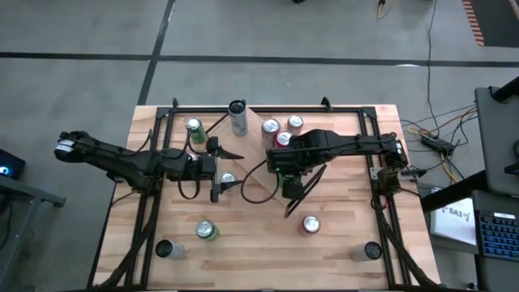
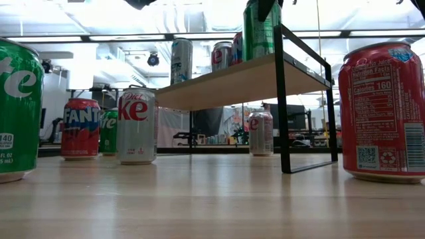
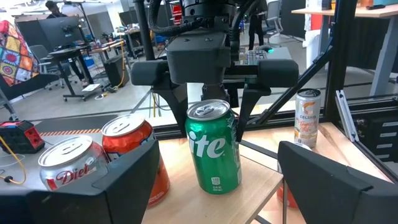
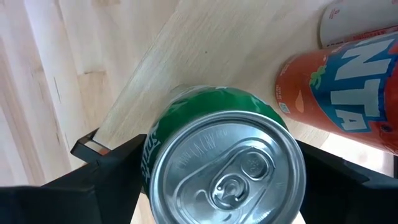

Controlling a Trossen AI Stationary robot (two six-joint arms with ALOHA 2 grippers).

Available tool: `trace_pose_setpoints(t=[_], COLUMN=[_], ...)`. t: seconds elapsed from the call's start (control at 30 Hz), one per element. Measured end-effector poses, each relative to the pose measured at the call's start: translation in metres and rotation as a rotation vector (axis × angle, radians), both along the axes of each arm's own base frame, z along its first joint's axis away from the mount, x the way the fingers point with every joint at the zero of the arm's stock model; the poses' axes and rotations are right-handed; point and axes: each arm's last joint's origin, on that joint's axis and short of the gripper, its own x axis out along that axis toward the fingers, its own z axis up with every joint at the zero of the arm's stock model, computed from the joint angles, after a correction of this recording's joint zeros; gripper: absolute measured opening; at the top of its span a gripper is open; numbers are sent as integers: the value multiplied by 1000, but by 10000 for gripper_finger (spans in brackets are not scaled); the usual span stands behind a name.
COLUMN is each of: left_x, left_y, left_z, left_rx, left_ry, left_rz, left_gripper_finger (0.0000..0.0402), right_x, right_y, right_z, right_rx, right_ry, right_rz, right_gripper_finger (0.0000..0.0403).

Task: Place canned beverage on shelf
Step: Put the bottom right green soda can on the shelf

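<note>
The green can (image 3: 213,147) stands upright on the shelf (image 3: 261,180) between the fingers of the right end effector (image 3: 210,102), spread wide around it, the left end effector (image 3: 217,186) open nearby.

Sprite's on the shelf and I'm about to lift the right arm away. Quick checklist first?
1. Green can upright, base on the shelf: ok.
2. Right gripper open, one finger on either side of the can: ok.
3. Both fingers clear of the can wall: cannot tell; one sits very close.
4. Room beside the orange can for a straight lift: cannot tell; it stands close to one finger.
5. Left gripper open, empty, short of the can: ok.
</note>
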Motion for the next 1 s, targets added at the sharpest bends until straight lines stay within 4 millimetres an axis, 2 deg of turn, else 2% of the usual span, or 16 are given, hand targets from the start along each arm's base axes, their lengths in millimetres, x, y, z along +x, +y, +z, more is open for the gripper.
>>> trace_pose_setpoints(t=[0.23,0.43,0.6,0.83,1.0], left_x=[0,0,0,7,15], left_y=[0,0,0,-1,-3], left_z=[0,0,0,-7,-12], left_rx=[0,0,1,13,42], left_ry=[0,0,3,35,23], left_rz=[0,0,0,-4,-6], left_gripper_finger=[314,314,314,314,314], right_x=[0,-3,-10,-13,-18], right_y=[-1,-3,-3,3,8], right_z=[0,3,15,33,46], right_rx=[-41,-80,-66,98,91], right_ry=[-1,1,-41,-106,-163], right_rz=[-2,6,8,14,-25], right_gripper_finger=[375,382,382,382,382])
